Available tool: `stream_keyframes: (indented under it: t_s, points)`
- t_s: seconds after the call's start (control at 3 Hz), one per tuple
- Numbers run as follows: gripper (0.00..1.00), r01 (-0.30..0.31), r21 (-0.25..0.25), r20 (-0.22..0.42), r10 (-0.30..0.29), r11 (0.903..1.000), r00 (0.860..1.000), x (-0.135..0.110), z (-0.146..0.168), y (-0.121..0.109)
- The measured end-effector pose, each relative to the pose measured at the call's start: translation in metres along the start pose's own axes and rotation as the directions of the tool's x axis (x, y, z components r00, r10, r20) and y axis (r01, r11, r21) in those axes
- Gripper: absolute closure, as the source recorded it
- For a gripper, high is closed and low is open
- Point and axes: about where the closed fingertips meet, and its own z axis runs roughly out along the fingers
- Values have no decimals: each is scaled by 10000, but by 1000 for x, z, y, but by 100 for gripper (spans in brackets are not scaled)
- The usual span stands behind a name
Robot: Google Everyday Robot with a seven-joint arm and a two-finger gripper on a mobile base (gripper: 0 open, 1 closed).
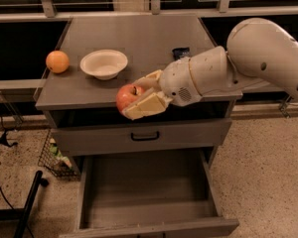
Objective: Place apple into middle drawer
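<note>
My gripper hangs over the front edge of the cabinet top, shut on the red apple. One cream finger lies above the fruit and one below it. The apple is lifted off the surface, its stem end facing right toward my wrist. Below and in front, the middle drawer is pulled out wide, showing a bare grey floor. The apple is above that drawer's rear part, a little higher than the cabinet top.
An orange and a white bowl sit on the left of the cabinet top, with a small dark packet behind my arm. A shut drawer with a black handle lies between top and open drawer. A wire basket stands on the floor at left.
</note>
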Motion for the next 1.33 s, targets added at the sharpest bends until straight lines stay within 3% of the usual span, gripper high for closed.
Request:
stream_keyframes:
  t_s: [0.67, 1.33]
  points:
    - [100, -340, -182, -360, 333, 9993, 9988, 88, 57, 18]
    - [100, -227, -298, -625, 208, 9993, 9978, 99, 62, 23]
